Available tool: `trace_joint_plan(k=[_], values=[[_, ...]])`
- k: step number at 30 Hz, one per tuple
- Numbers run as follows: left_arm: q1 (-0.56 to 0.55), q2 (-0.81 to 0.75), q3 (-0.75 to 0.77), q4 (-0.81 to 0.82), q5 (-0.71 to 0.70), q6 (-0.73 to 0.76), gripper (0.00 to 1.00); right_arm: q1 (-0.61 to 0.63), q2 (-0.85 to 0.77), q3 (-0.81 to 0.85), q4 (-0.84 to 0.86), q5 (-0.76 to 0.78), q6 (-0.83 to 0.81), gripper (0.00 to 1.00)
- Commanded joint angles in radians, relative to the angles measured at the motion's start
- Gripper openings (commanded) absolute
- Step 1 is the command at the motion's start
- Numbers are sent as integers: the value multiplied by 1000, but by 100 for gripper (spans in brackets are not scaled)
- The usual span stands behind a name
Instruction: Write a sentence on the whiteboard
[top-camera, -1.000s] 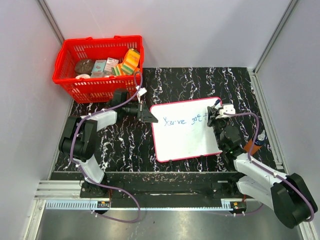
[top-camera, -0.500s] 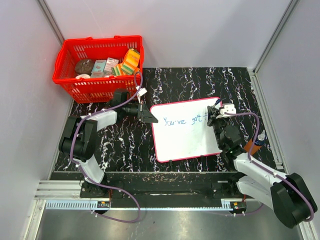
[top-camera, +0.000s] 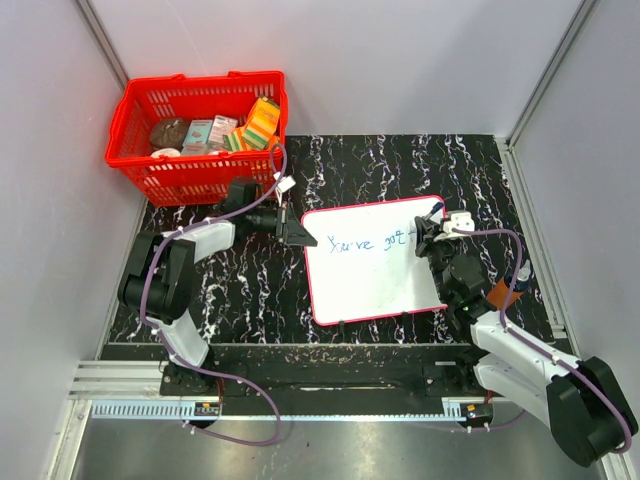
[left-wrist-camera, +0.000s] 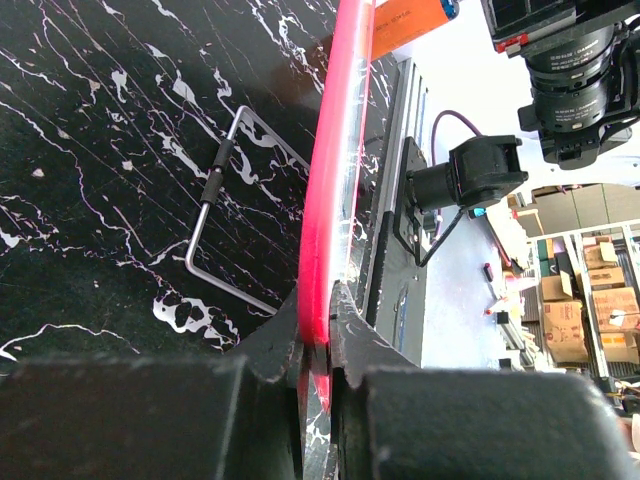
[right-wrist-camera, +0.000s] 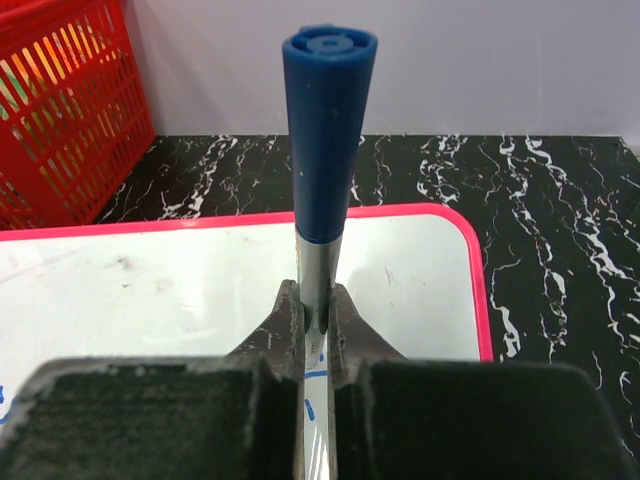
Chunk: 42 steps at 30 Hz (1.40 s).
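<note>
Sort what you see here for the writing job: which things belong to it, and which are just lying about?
In the job: whiteboard, gripped at its edge by the left pincer; blue sentence on it; blue-capped marker in the right pincer.
Lying about: red basket with packets in it; orange object beside the right arm.

Red basket w/ boxes far left on marble table

The top camera looks down from behind the arm bases on the whole table. All views share the whiteboard: the left wrist camera faces right, very close along its edge; the right wrist one faces far across it.
</note>
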Motion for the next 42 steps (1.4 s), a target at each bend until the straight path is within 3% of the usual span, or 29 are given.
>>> trace_joint_plan(k=[1, 27, 34, 42], values=[[-24, -1, -10, -14, -156, 181, 0, -8, -10, -12, 6, 4, 20, 0], [-26, -4, -11, -21, -160, 187, 0, -10, 79, 11, 150, 38, -23, 0], [-26, -8, -10, -24, -162, 188, 0, -13, 82, -5, 133, 36, -12, 0], [-26, -10, -10, -27, -165, 190, 0, -13, -39, -41, 17, 12, -6, 0]])
